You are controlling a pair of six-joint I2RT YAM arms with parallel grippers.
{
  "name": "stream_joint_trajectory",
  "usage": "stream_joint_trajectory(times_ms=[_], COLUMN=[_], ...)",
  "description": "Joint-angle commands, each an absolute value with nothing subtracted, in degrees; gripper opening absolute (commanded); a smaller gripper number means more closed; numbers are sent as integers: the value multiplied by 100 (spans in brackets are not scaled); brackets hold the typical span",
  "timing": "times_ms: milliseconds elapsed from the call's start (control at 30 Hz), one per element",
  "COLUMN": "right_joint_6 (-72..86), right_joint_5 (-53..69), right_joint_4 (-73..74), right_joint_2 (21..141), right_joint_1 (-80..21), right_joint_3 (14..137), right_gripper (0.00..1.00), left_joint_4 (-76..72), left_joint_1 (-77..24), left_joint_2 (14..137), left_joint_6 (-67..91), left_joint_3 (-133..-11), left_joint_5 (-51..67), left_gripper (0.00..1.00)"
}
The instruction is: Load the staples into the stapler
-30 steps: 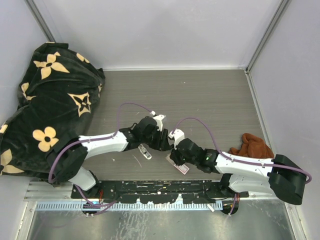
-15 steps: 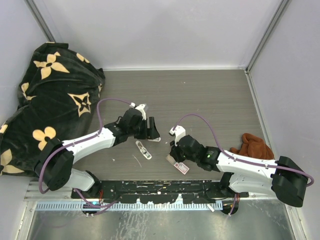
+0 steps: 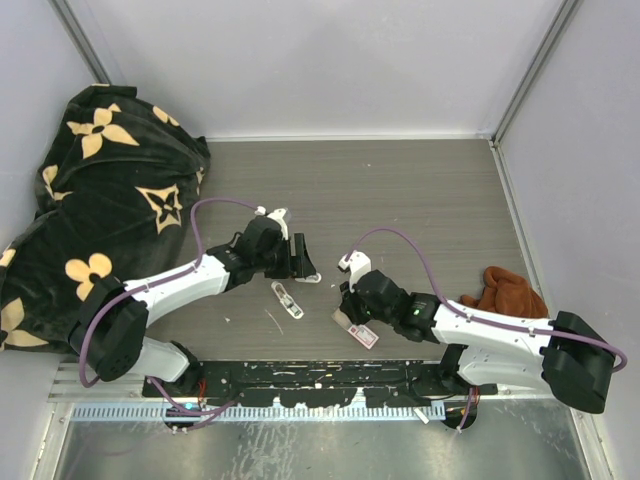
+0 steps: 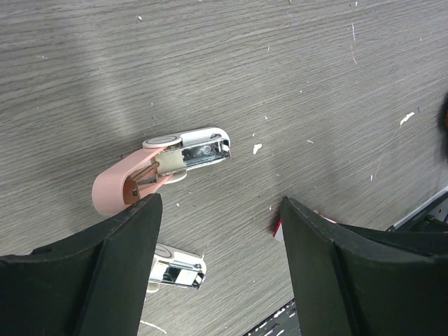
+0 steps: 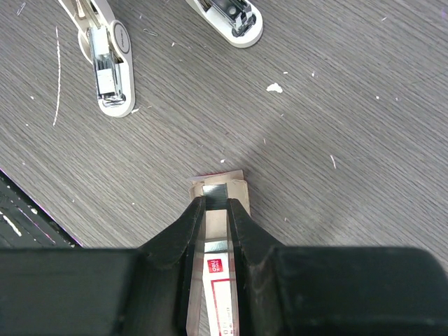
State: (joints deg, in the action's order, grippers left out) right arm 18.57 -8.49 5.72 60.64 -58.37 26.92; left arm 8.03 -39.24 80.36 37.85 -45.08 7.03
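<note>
Two small white staplers lie on the table. One stapler (image 4: 168, 162), with a pink underside, lies hinged open on its side, just beyond my left gripper (image 4: 218, 203), which hangs open and empty above the table. The other stapler (image 5: 112, 59) lies nearer the front edge (image 3: 287, 300). The staples sit in their little box (image 5: 219, 189), a tan tray with a red-and-white label (image 3: 358, 333). My right gripper (image 5: 215, 203) reaches down into the tray, its fingers shut on the silvery staple strip. The box's red corner (image 4: 278, 225) peeks out beside my left gripper's right finger.
A black blanket with cream flowers (image 3: 100, 200) is heaped at the left wall. A brown cloth (image 3: 505, 292) lies at the right. A black rail (image 3: 300, 385) runs along the near edge. White specks dot the wood-grain table (image 3: 400, 190).
My left gripper has opened and drawn back to the left, away from the right gripper, leaving the pink-bottomed stapler on the table. The right gripper stays clamped in the staple tray.
</note>
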Motion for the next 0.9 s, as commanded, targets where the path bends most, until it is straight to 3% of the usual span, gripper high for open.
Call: stream_joint_trajectory(times_ms=[0, 300, 867], right_joint_6=[1912, 1898, 1895], right_joint_5=[-932, -910, -853], right_joint_4=[368, 335, 308], right_joint_2=[6093, 6127, 6026], right_joint_1=[-5813, -5789, -5721], right_joint_3=[2936, 2986, 2983], right_gripper=[18, 18, 18], left_joint_4=[664, 520, 974], left_joint_1=[-3886, -3921, -4244], left_joint_2=[8016, 7746, 8730], left_joint_6=[3658, 3710, 3605], left_joint_3=[-4544, -4461, -4842], left_joint_5=[797, 1486, 1138], left_gripper=[71, 71, 74])
